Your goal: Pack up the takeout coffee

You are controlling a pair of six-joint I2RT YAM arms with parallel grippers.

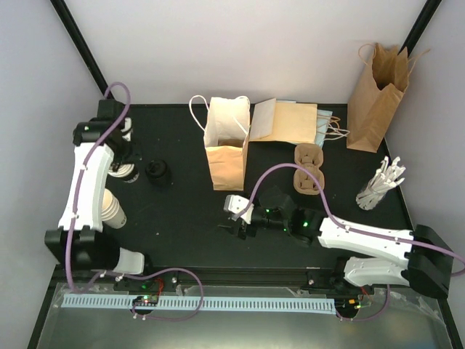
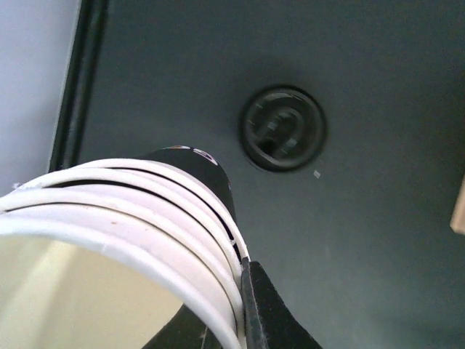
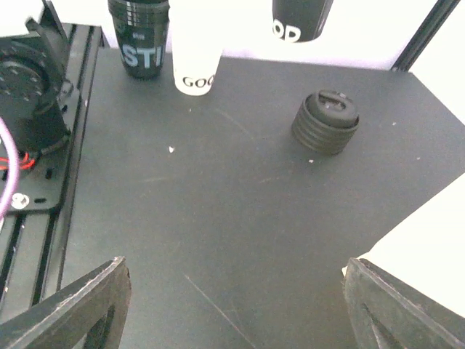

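Note:
My left gripper (image 2: 244, 270) is shut on the rim of a stack of nested white takeout coffee cups (image 2: 145, 211), whose far end is a black cup. In the top view this gripper (image 1: 125, 161) and the cup stack (image 1: 128, 173) sit at the far left of the black table. From the right wrist, the stack's black end (image 3: 300, 18) hangs above the table. A stack of black lids (image 1: 158, 172) (image 2: 283, 129) (image 3: 326, 122) lies just right of it. My right gripper (image 1: 234, 228) (image 3: 234, 269) stands open over bare table, with nothing between its fingers.
A cream cup (image 1: 110, 208) (image 3: 195, 54) and a black cup (image 3: 138, 33) stand near the left arm. An open kraft bag (image 1: 227, 149) stands mid-table, with flat bags (image 1: 287, 120) behind it. A cardboard cup carrier (image 1: 309, 171), a cup of stirrers (image 1: 379, 185) and an upright bag (image 1: 374, 91) are at the right.

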